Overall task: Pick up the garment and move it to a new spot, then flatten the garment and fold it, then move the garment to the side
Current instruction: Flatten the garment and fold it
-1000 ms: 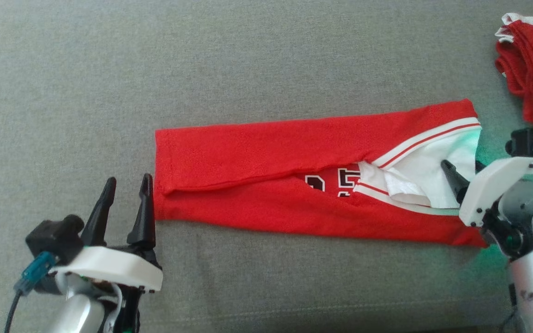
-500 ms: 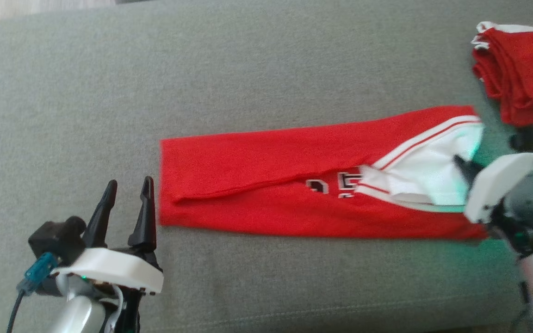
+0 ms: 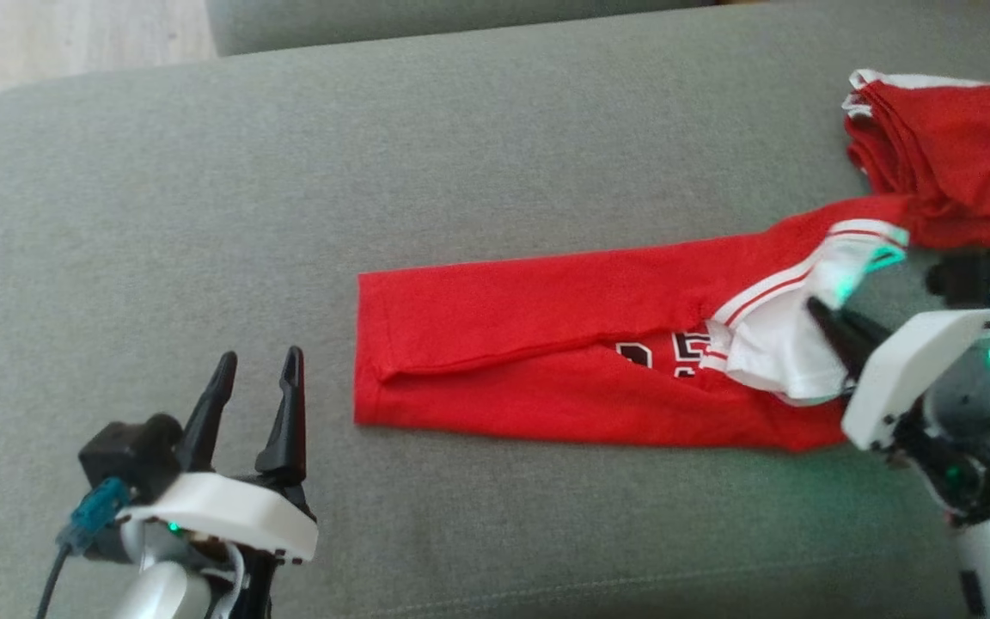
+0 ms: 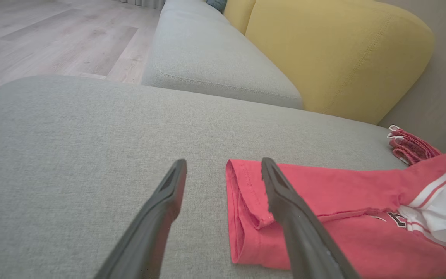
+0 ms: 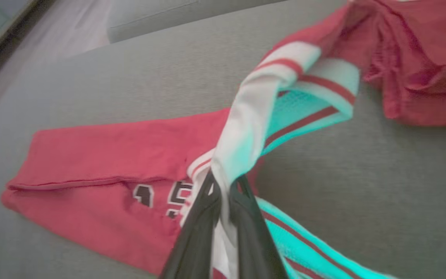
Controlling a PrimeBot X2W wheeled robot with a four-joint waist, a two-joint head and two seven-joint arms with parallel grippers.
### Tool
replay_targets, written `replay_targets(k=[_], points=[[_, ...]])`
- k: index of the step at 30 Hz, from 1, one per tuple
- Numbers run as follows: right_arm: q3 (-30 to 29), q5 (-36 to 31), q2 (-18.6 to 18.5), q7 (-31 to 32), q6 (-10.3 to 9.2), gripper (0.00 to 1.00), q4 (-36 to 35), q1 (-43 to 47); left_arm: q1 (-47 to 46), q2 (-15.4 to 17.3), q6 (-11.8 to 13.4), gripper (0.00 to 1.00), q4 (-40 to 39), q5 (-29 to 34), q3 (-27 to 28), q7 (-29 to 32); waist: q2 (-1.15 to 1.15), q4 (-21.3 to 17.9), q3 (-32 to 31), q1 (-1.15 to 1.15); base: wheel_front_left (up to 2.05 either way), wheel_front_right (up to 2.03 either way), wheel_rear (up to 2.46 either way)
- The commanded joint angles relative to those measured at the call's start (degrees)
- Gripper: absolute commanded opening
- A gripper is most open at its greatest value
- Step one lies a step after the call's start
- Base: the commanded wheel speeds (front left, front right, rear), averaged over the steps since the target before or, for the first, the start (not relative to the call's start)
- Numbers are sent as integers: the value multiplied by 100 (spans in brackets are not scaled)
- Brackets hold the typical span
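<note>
Garment (image 3: 546,370), a red jersey with white trim, is laid as a long narrow strip across a grey seat (image 3: 203,215), running from the middle toward the right edge. The lengthwise folds appear to be made. The crosswise fold and the move to the side are judged to be left.

The strip's white-trimmed right end is pinched between the closed fingers of the right gripper (image 5: 225,190) and raised off the seat. The left gripper (image 3: 260,357) is held just off the strip's left end, toward the near edge, its fingers spread wide and holding nothing.

A red pile (image 3: 950,155) is seen at the far right corner, meeting the raised end. Whether the two touch cannot be told, but that side may be crowded by it. A yellow cushion (image 4: 335,50) and a wood floor (image 4: 52,38) are seen beyond the seat.
</note>
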Motion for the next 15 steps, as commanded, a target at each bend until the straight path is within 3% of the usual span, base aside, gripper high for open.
replay_targets(k=[1, 8, 15], points=[[227, 202, 3, 44, -5, 0, -489, -4, -124, 75, -26, 100, -136, 26, 162, 8, 0, 104, -102, 0, 0, 0, 0], [809, 658, 371, 111, -5, 0, -1078, 143, -84, 64, -34, 100, -132, 3, 106, 28, 0, 403, -207, 0, 0, 0, 0], [1341, 791, 877, -31, -5, 0, -899, -153, -129, 51, -66, 100, -159, 6, 47, 45, 0, 656, -147, 0, 0, 0, 0]])
